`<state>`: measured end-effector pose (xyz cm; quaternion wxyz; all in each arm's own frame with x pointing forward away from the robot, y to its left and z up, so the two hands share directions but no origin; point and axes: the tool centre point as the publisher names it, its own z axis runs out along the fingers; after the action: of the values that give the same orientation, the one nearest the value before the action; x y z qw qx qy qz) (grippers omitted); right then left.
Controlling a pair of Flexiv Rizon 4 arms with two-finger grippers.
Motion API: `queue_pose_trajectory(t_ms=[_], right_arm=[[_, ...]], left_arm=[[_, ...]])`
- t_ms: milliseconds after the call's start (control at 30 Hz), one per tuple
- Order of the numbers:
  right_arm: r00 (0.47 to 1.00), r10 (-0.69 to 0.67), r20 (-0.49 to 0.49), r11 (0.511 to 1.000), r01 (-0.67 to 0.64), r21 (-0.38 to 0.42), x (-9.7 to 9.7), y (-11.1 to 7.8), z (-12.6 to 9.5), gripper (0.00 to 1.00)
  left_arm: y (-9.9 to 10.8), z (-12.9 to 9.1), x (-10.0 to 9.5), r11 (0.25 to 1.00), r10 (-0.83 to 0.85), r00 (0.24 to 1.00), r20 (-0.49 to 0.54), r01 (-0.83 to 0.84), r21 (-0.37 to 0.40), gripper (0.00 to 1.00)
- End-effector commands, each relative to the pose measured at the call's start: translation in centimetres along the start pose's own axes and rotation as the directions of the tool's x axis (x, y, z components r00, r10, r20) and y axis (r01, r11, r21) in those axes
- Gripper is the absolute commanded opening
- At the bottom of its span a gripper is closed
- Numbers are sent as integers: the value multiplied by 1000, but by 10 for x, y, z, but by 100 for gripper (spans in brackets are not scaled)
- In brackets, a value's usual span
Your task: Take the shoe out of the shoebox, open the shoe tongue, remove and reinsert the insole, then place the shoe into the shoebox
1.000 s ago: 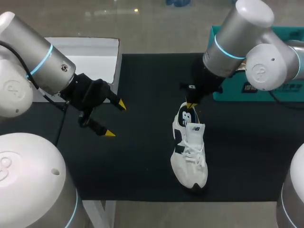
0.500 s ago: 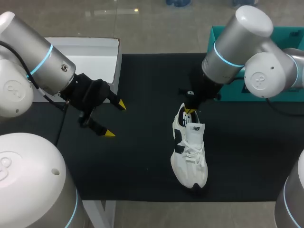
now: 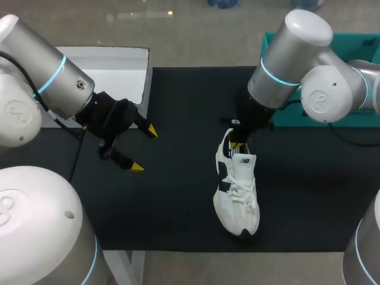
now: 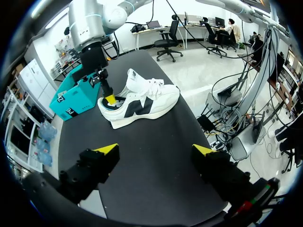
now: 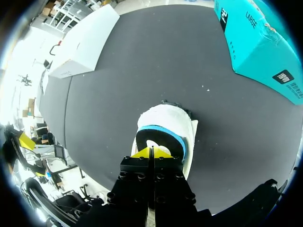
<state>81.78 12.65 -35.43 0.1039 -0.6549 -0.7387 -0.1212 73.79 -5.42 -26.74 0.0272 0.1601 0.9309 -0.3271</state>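
The right gripper (image 5: 151, 152) has its yellow tips pressed together, poking into the heel hole of the white and dark blue lace-up shoe (image 3: 237, 190). The shoe sits in the middle of the black desk (image 3: 178, 101), toe toward the near edge. The left gripper (image 3: 144, 149) hangs with fingers wide apart near the left edge, far from the shoe.

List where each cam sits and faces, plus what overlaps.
Head: above and behind, looking down on the table; left gripper and right gripper show, right at the shoe.
Left wrist: looks past its own open gripper at the shoe and right gripper.
Right wrist: looks down onto the shoe's heel; own shut gripper shows.
Shared: all three see the shoe.
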Motion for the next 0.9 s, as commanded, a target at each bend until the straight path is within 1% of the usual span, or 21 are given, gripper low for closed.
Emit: queue_pose_trajectory(t_ms=[33, 200, 300, 433, 567, 767, 900], right_arm=[[1000, 13, -12, 1000, -13, 20, -1, 0, 22, 0], [999, 28, -24, 999, -27, 44, -4, -9, 35, 0], [999, 28, -26, 998, -27, 49, -4, -11, 36, 0], [999, 47, -22, 999, -46, 26, -6, -15, 23, 0], [999, 53, -7, 999, -53, -9, -7, -16, 3, 0], [999, 46, 16, 997, -45, -60, -15, -8, -20, 0], [999, 33, 22, 996, -31, -78, -20, 5, -21, 0]], left_arm=[[0, 1, 0, 1000, 0, 1000, -1, 0, -3, 100], [0, 1, 0, 1000, 0, 1000, -1, 0, -3, 100], [0, 1, 0, 1000, 0, 1000, -1, 0, -3, 100], [0, 1, 0, 1000, 0, 1000, -1, 0, -3, 100], [0, 1, 0, 1000, 0, 1000, -1, 0, -3, 100], [0, 1, 0, 1000, 0, 1000, -1, 0, -3, 100], [0, 1, 0, 1000, 0, 1000, -1, 0, -3, 100]])
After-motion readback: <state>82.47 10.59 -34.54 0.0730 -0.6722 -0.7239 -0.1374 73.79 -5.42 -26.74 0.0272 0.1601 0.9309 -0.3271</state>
